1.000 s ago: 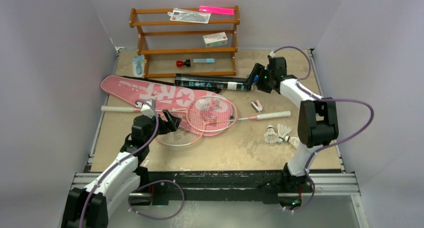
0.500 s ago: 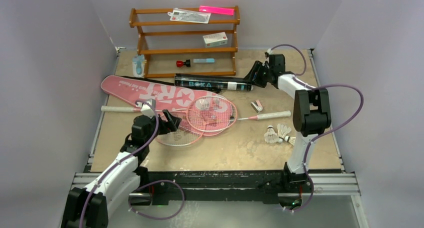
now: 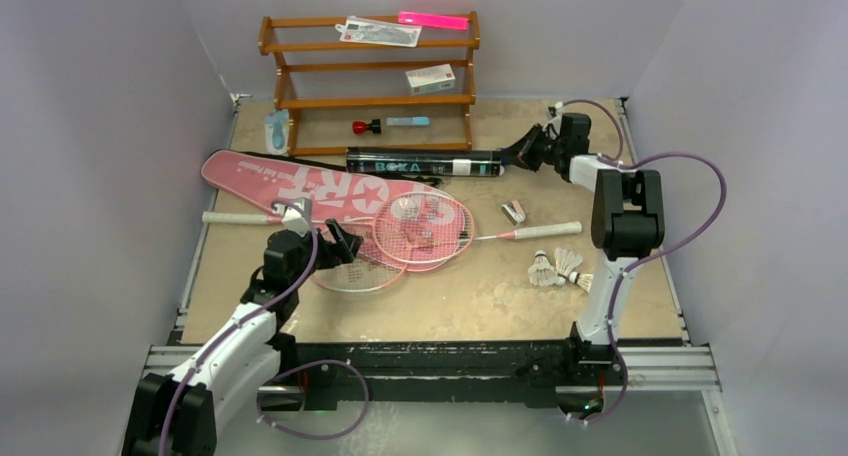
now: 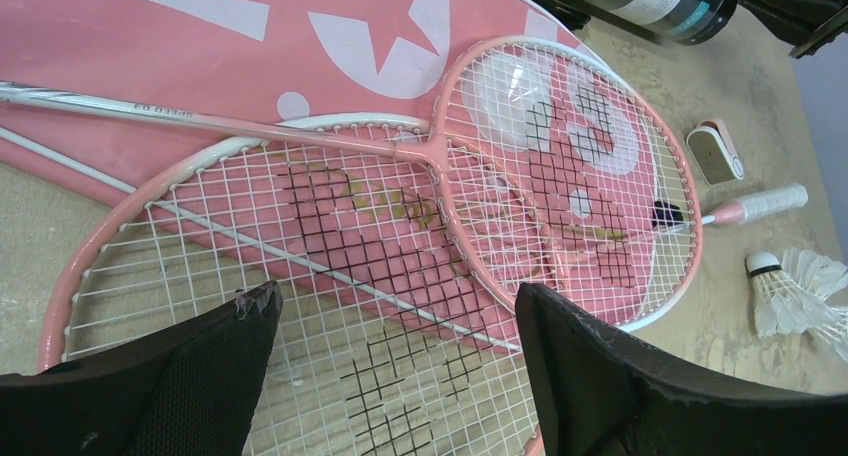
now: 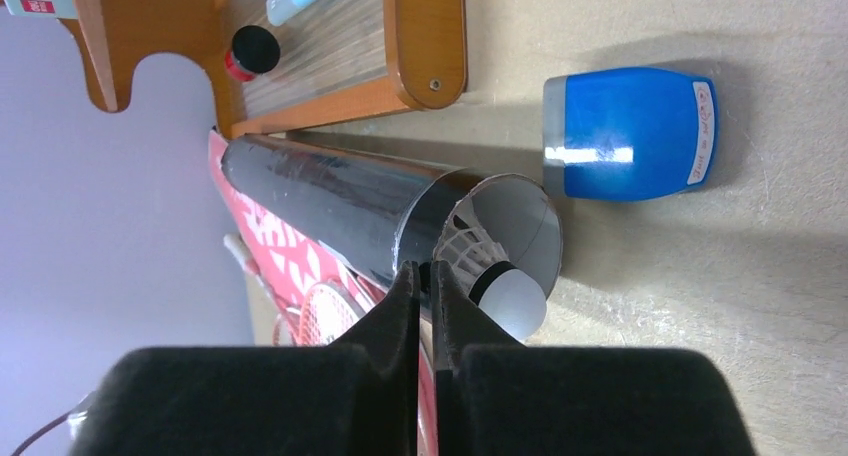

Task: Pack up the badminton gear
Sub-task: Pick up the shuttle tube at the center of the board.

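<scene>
Tube [image 3: 425,162] lies just before the rack [image 3: 370,76], long axis parallel to it, mouth rightward at the clenched right fingers [image 3: 522,157]. Bare worktop [image 3: 470,301] lies farther out. Left fingers [image 3: 343,244] spread above rackets [image 3: 420,226].

Left wrist: racket heads overlap on the bag [image 4: 200,36].

Right wrist: shuttlecock [image 5: 490,276] inside the mouth, cap [image 5: 630,131] beside.

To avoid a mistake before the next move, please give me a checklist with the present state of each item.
1. Right gripper shut on rim of long black BOKA tube: ok.
2. White feather shuttlecock fully inside tube mouth: not ok, cork end protrudes.
3. Blue plastic cap free beside tube mouth: ok.
4. Left gripper open over two pink-framed rackets: ok.
5. Loose white shuttlecocks packed: not ok.
</scene>
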Tool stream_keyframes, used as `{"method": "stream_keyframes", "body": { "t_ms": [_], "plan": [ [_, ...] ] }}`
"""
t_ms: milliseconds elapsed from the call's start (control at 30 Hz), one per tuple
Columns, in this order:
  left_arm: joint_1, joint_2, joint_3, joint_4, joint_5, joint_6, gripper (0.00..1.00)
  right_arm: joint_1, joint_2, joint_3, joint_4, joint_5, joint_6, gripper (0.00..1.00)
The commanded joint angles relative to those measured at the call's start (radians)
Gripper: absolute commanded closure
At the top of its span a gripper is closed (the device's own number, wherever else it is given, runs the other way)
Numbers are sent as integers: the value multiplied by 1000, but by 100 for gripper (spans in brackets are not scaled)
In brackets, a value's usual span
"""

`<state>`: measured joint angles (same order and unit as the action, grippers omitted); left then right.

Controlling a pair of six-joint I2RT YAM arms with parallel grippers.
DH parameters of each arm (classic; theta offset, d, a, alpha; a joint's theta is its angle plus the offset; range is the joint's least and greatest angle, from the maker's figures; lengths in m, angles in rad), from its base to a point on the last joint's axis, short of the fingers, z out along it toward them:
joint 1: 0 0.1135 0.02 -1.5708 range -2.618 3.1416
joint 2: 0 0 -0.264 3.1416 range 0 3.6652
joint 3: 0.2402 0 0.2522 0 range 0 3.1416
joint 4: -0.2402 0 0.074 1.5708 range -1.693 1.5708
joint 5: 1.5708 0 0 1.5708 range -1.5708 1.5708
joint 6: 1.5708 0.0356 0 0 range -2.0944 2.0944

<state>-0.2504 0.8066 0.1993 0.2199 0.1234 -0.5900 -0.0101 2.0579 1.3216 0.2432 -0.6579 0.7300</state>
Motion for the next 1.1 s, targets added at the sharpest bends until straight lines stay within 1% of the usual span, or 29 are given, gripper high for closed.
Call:
{"method": "stream_keyframes", "body": {
  "t_ms": [0,200,267,333,433,533,600,667,733,800,833,867,900,967,1000,1067],
  "plan": [
    [-3,4,37,33,8,11,15,-17,-13,26,67,-113,45,100],
    [-3,9,37,39,8,12,15,-21,-138,11,27,-150,18,100],
    [-3,12,37,43,11,11,15,-21,-199,10,3,-126,3,100],
    [-3,12,36,49,17,14,15,-15,-256,20,-71,-115,-36,100],
    [-3,16,33,92,54,42,15,-11,-336,14,-137,-95,-60,100],
    [-4,61,97,116,77,38,14,-10,-417,7,-204,-54,-82,100],
    [-25,93,147,128,62,17,14,-9,-455,14,-252,-36,-97,100],
    [-68,124,181,197,45,25,13,-7,-482,35,-314,-28,-121,100],
    [-123,181,218,335,46,78,12,-5,-501,61,-372,-18,-145,100],
    [-159,282,267,481,102,168,13,-5,-518,73,-412,-8,-157,100],
    [-165,344,312,505,129,195,13,-4,-528,74,-426,0,-160,100],
    [-165,407,372,509,171,219,11,-5,-537,74,-436,9,-164,100],
    [-165,469,431,501,247,263,6,-4,-545,71,-439,10,-167,100],
    [-168,570,550,486,424,416,4,-4,-554,65,-442,5,-166,100],
    [-169,615,594,504,516,494,4,-4,-553,66,-447,-2,-168,100],
    [-171,695,657,548,625,673,3,-2,-550,70,-462,-15,-173,100]
  ]
}}
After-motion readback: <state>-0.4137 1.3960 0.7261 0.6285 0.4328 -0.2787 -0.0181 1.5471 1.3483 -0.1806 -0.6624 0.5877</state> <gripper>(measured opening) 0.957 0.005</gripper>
